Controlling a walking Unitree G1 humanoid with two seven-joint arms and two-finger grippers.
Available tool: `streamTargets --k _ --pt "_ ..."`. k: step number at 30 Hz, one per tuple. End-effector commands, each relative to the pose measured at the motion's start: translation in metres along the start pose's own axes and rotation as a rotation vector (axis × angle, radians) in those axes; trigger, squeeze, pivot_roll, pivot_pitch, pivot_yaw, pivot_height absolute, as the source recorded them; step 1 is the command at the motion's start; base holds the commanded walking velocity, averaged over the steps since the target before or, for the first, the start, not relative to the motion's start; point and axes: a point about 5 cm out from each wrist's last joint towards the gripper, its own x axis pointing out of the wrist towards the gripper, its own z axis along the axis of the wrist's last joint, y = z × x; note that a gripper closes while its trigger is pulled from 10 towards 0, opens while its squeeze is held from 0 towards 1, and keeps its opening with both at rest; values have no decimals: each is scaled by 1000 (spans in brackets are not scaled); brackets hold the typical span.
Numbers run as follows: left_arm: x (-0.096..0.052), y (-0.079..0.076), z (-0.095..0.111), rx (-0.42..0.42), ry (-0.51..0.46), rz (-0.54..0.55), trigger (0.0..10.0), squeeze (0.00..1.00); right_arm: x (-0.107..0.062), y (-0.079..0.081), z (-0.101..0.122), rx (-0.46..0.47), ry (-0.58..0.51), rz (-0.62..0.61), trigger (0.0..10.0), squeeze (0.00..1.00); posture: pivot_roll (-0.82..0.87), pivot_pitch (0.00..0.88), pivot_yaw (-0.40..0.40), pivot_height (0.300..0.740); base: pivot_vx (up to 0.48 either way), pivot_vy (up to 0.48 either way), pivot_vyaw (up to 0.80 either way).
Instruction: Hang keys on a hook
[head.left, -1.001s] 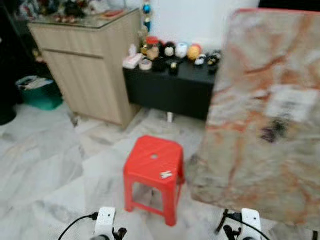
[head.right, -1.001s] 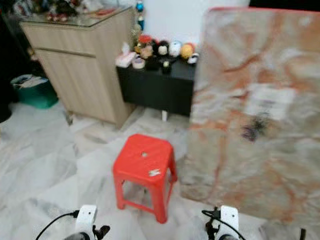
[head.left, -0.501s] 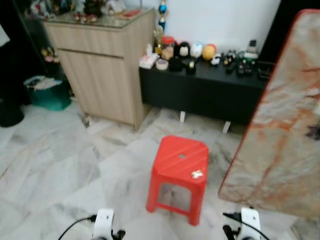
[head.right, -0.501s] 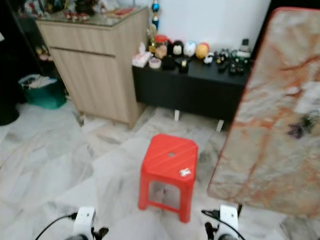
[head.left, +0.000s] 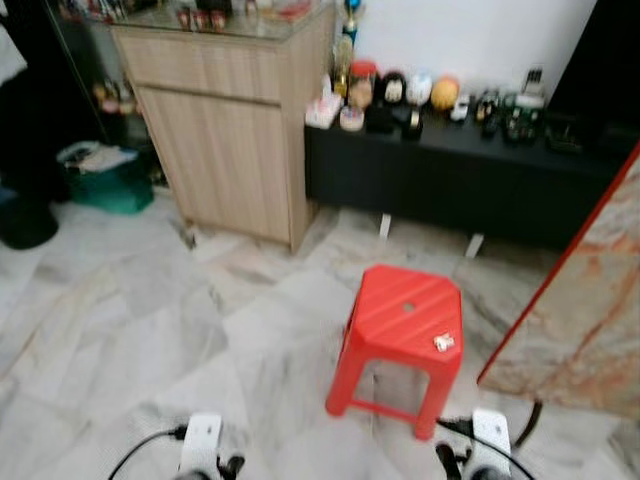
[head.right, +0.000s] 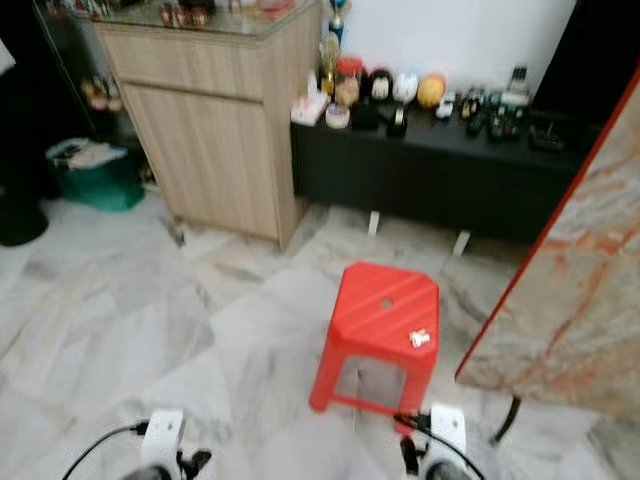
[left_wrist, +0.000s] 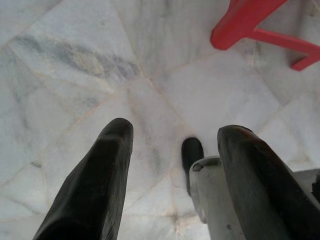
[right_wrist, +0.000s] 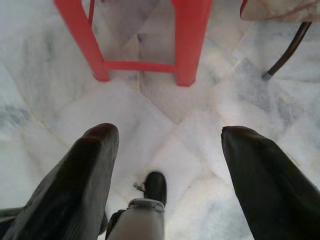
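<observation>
A small bunch of keys (head.left: 443, 343) lies on the right side of a red plastic stool (head.left: 402, 316) standing on the marble floor ahead of me. Both arms hang low at the bottom of the eye views. My left gripper (left_wrist: 172, 150) is open over bare floor, with a stool leg (left_wrist: 240, 22) beyond it. My right gripper (right_wrist: 167, 145) is open too, pointing down at the floor just short of the stool's legs (right_wrist: 191, 40). No hook can be made out.
A marble-patterned board with a red edge (head.left: 590, 310) leans on thin legs at the right, close to the stool. Behind stand a wooden cabinet (head.left: 235, 130) and a low black bench (head.left: 470, 170) crowded with small ornaments. A green bin (head.left: 105, 185) sits at far left.
The camera has swung left: the board has slid toward the right edge and the stool with the keys now sits right of centre. Both arms still hang low.
</observation>
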Motion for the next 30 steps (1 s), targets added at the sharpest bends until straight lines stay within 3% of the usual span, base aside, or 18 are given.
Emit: streamTargets --k 1,30 --pt "0 -2 0 -10 -4 -3 10000 0 -1 -5 -1 5 4 -14 10000 0 43 0 -17 740 289 0 0" --pt "1 -6 0 -4 -7 -22 10000 0 -1 -5 -1 10 0 -16 10000 0 41 0 -15 740 320 0 0"
